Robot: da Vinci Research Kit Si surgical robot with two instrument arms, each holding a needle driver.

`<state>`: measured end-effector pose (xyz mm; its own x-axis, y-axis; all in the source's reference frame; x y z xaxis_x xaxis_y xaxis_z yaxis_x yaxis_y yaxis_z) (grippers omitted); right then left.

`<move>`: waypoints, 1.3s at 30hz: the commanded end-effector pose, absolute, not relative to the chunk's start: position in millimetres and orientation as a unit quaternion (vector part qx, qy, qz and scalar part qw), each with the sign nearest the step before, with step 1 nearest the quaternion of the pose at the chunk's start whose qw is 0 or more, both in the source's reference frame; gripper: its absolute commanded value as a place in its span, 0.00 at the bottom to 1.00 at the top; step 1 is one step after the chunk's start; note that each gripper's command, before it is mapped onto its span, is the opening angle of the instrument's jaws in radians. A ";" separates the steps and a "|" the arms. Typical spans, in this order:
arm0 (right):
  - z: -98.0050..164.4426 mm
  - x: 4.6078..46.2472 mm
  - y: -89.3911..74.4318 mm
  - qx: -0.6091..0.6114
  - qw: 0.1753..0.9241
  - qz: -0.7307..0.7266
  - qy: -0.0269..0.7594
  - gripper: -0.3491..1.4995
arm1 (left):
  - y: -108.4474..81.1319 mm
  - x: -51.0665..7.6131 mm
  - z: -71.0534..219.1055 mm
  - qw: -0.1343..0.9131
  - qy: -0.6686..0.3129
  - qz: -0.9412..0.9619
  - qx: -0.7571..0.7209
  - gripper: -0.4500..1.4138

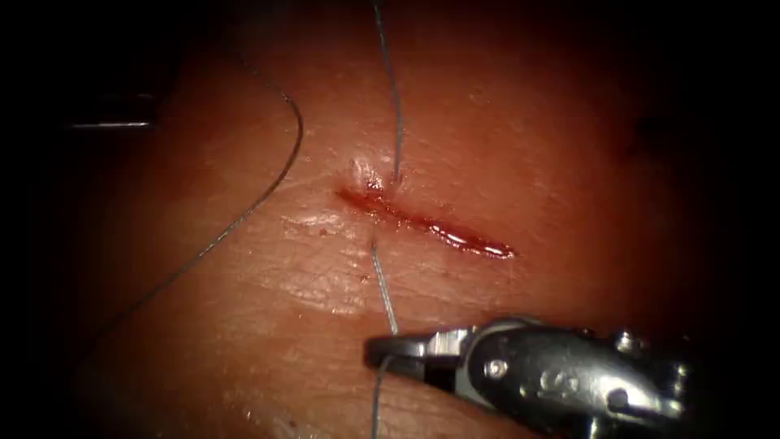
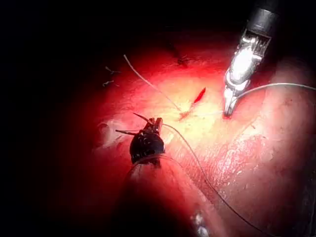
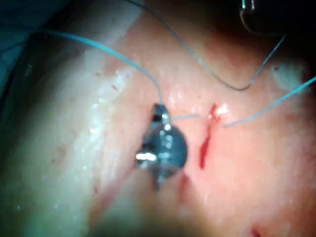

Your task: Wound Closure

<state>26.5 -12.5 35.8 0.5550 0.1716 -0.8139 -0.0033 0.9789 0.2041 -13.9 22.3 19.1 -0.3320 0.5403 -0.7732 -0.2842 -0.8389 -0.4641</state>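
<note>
We see the tissue (image 1: 244, 325) across the endoscope view, its cut (image 1: 426, 223) slanting down to the right and wet with red fluid (image 1: 471, 241). The right claw (image 1: 390, 351) lies below the cut, clamped together on the thread (image 1: 383, 289). From there the thread climbs to the cut's left end, comes out on the far side and runs up out of view; another length curves away to the left. In the left wrist view the left claw (image 2: 154, 123) sits near the cut; we cannot tell its state. The needle's place we cannot make out.
</note>
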 end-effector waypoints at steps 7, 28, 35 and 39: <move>33.1 27.0 -15.7 0.121 0.869 0.037 0.479 0.00 | 22.7 -14.2 19.9 0.255 -0.121 0.808 -0.517 0.00; 29.8 25.8 -12.2 0.072 0.854 0.098 0.506 0.85 | 22.7 -14.0 19.9 0.256 -0.119 0.808 -0.516 0.00; 32.9 24.5 -8.0 0.042 0.862 0.106 0.494 0.85 | 22.7 -14.0 19.9 0.257 -0.118 0.809 -0.516 0.00; 36.0 25.7 -7.6 0.027 0.865 0.106 0.490 0.85 | 22.6 -14.0 19.9 0.257 -0.118 0.809 -0.516 0.00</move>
